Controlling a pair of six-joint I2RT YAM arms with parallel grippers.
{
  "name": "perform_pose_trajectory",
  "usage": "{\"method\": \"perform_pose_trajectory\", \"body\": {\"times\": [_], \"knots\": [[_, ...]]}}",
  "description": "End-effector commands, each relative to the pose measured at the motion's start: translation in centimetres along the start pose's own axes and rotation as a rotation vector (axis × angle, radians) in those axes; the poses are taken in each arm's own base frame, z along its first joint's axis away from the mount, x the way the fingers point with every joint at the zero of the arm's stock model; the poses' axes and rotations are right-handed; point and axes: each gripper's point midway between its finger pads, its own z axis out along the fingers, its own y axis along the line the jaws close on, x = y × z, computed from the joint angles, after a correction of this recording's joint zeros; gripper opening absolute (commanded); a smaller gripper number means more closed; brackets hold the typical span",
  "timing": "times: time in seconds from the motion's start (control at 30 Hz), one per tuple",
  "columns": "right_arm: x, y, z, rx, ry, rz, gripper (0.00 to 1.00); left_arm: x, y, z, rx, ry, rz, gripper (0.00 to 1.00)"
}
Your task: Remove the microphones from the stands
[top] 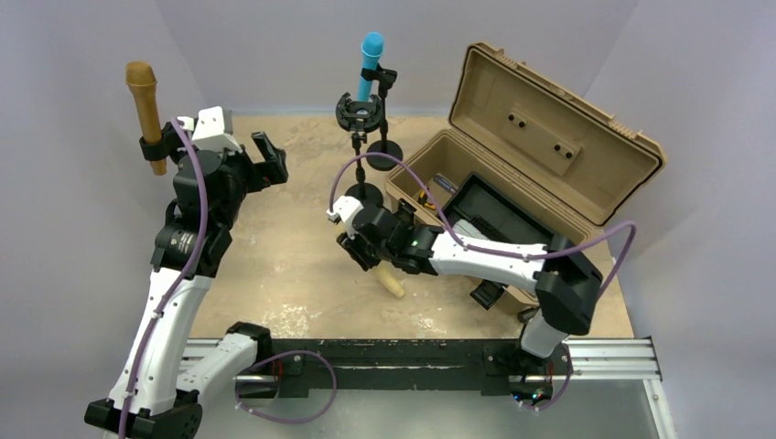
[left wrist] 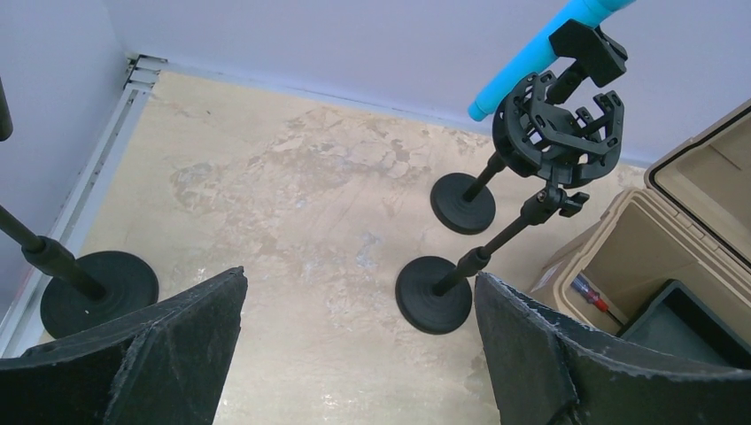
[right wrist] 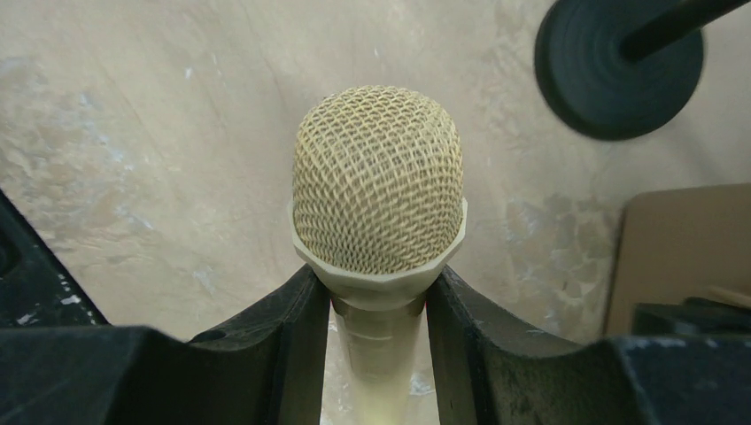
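Nearest us, on the near side of the stand (left wrist: 478, 255), the right hand (top: 359, 245) is clenched on the cream mic (right wrist: 379, 177). Its 2 fingers (right wrist: 274, 341) pinch the neck just under the mesh head. That's a sensible spot, since the collar should stop it sliding through. From above, only the tail pokes out, angled down toward the bench (top: 293, 274) and away from the stand. Whether the tip touches the surface, I can't tell. The head is buried under the hand in the top view, and the barrel runs out of frame between the fingers in the wrist view.

Left of the stand, the left hand (top: 271, 157) hangs released, jaws spread wide with nothing between them, facing the stand. I'd say it's placed there to steady things if needed.

Now the stand itself: its ring mount (left wrist: 556, 128) sits empty, tilted on the jointed rod. So the removal looks done, and what's left is parking the mic somewhere.

Just behind the stand, a blue mic (top: 371, 55) is clipped upright in a 2nd stand (left wrist: 462, 202). Far left of the stand is a brown mic (top: 144, 96) on its own pole (left wrist: 55, 258), which is mostly hidden behind the left arm from above and cut off in the wrist view. Right of the stand is the open case (top: 549, 128), a black tray and a screwdriver inside.
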Motion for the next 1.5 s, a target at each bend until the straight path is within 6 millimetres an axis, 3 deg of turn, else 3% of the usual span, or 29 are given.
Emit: {"method": "perform_pose_trajectory", "body": {"times": [0.0,0.2,0.37,0.6,0.8,1.0,1.23,1.47], "knots": [[1.0,0.5,1.6,0.022,0.067,0.055,0.00,-1.1,0.3,-0.2,-0.018,-0.042,-0.014,0.97],[5.0,-2.3,4.1,0.246,0.199,0.125,0.00,-1.2,0.1,-0.4,-0.005,-0.048,-0.020,0.97],[5.7,-2.3,4.7,0.254,0.205,0.137,0.00,-1.2,-0.2,-0.5,0.016,-0.047,-0.027,0.97],[8.2,-2.7,6.8,0.314,0.238,0.140,0.00,-1.1,-0.4,-0.4,0.027,-0.045,-0.029,0.97],[9.9,-3.4,7.0,0.358,0.257,0.142,0.00,-1.1,-0.4,-0.4,0.028,-0.045,-0.028,0.97],[10.0,-3.3,6.8,0.344,0.252,0.133,0.19,-1.0,-0.5,-0.4,0.029,-0.044,-0.029,0.97],[8.7,-3.4,6.2,0.335,0.215,0.134,0.41,-1.1,-0.4,-0.5,0.027,-0.048,-0.029,0.97],[7.3,-3.3,5.7,0.323,0.176,0.144,0.52,-1.2,-0.4,-0.5,0.026,-0.051,-0.031,0.97]]}}
